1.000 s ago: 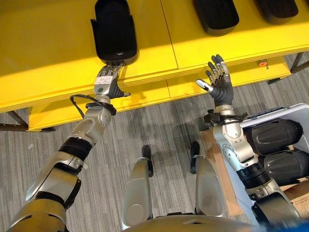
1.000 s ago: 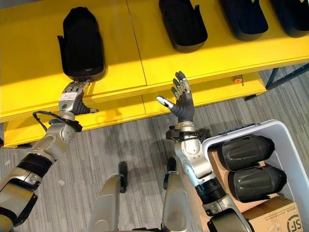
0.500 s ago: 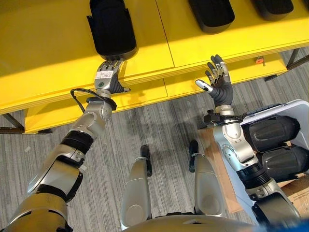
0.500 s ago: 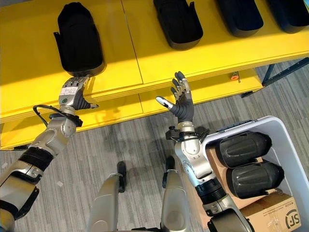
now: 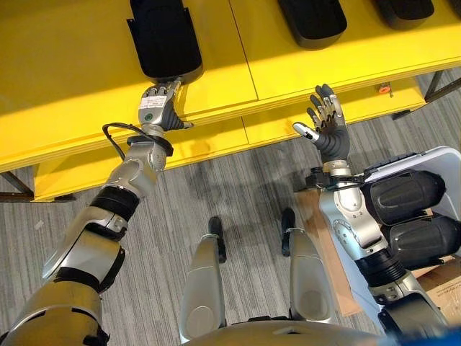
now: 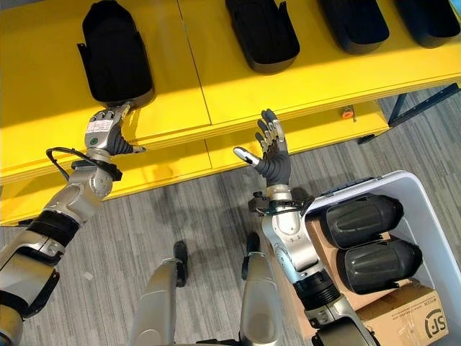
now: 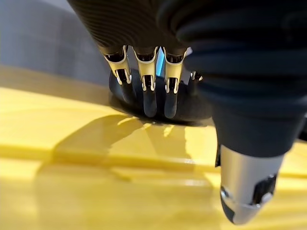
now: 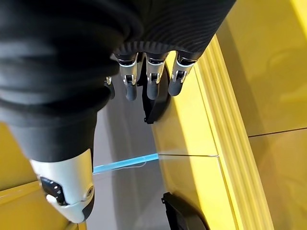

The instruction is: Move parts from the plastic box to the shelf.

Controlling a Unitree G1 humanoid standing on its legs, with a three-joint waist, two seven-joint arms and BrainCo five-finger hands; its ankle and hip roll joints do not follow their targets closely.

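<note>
The left hand (image 5: 157,109) is reaching toward the front edge of the yellow shelf (image 5: 65,79), its fingers straight and relaxed, gripping nothing, with the fingertips (image 7: 149,103) sitting just at the near end of a black part (image 5: 165,37) that is already lying on the shelf. That part is lying at about twelve o'clock from the left hand, with its long axis running from six to twelve, away from the robot. Whether the fingertips are actually touching it I cannot tell from the wrist view; they are at least right beside it. The right hand (image 6: 271,153) is hanging open and empty in front of the shelf edge, fingers spread and pointing up. Further black parts are sitting along the shelf toward one and two o'clock, one of them (image 6: 261,32) above the right hand. The parts waiting to be moved, two dark rounded ones (image 6: 361,220) (image 6: 382,265), are lying side by side in the plastic box (image 6: 425,216) at about four o'clock from the right hand, with their long axes running roughly three to nine. Judging by this, the right hand is clearly the nearer one for the next pick, since the box is sitting well apart from the left hand, across the robot's whole front.
</note>
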